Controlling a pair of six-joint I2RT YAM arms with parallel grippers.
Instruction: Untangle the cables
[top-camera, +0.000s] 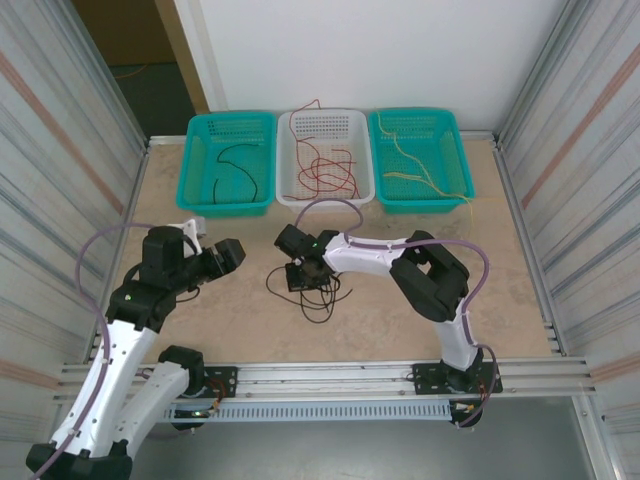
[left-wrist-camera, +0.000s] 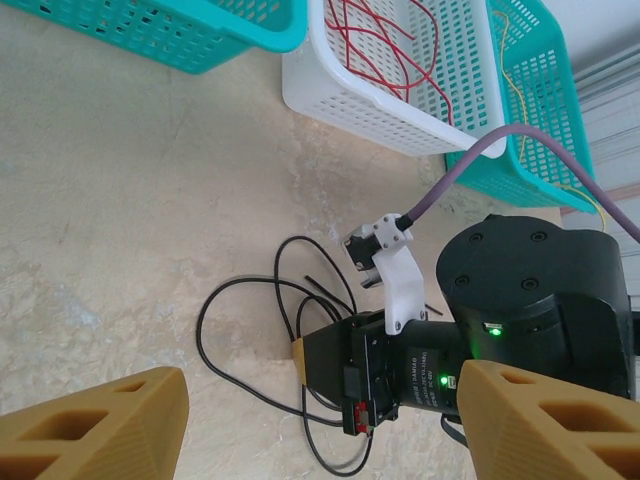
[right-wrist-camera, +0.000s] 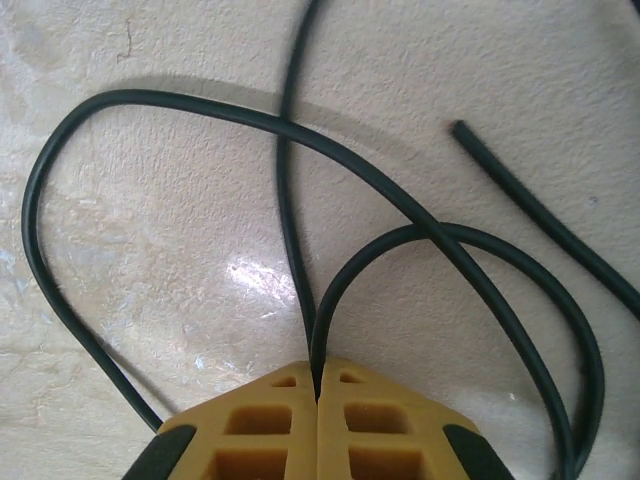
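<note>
My right gripper (right-wrist-camera: 318, 392) is pressed together on one black cable (right-wrist-camera: 287, 210) of the loose tangle (left-wrist-camera: 250, 282) on the table (top-camera: 230, 320) (loops cross just ahead of it). I reckon lifting now could drag the whole knot along. The left gripper (top-camera: 228, 256) hangs spread and empty.

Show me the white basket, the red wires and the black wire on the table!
white basket (left-wrist-camera: 380, 100): left wrist view, its front wall.
red wires (top-camera: 322, 178): top external view, the tangle's middle.
black wire (right-wrist-camera: 200, 105): right wrist view, its upper loop.
</note>
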